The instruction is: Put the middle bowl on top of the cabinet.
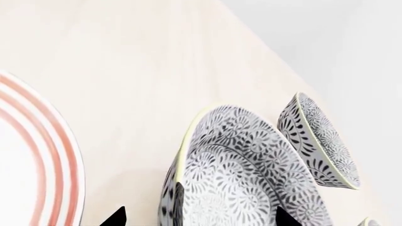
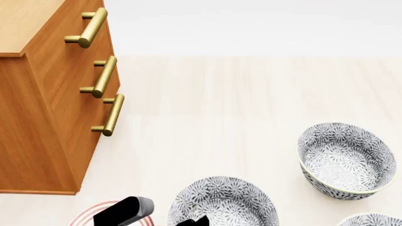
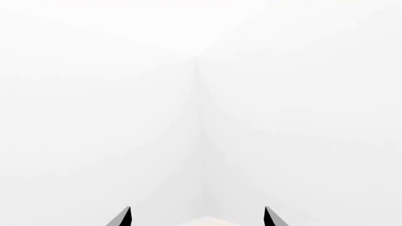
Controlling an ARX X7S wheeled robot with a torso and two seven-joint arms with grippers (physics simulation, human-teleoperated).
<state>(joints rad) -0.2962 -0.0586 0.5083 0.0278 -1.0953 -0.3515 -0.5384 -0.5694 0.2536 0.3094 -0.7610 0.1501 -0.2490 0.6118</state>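
tabletop point(image 2: 238, 103) pale wood. cabinet point(image 2: 44, 108) stands well off the left tool point(image 1: 197, 217), on its plate side, top barely in frame. striped plate point(image 1: 37, 155) just beside the tool, mostly cut off. middle bowl point(image 1: 245, 169) sits right at the left tool: tips spread wide, one outside the near wall, one over the inside, straddling the rim, nothing gripped yet. far bowl point(image 1: 320, 141) beyond it, apart; third bowl point(image 2: 370, 220) only a sliver.

to do it well, i'd sink the tips further over the rim, pinch the wall firmly, lift straight, clear the plate.

right tool point(image 3: 197, 216) wide, holding nothing, facing blank white. rim contact hard to judge.
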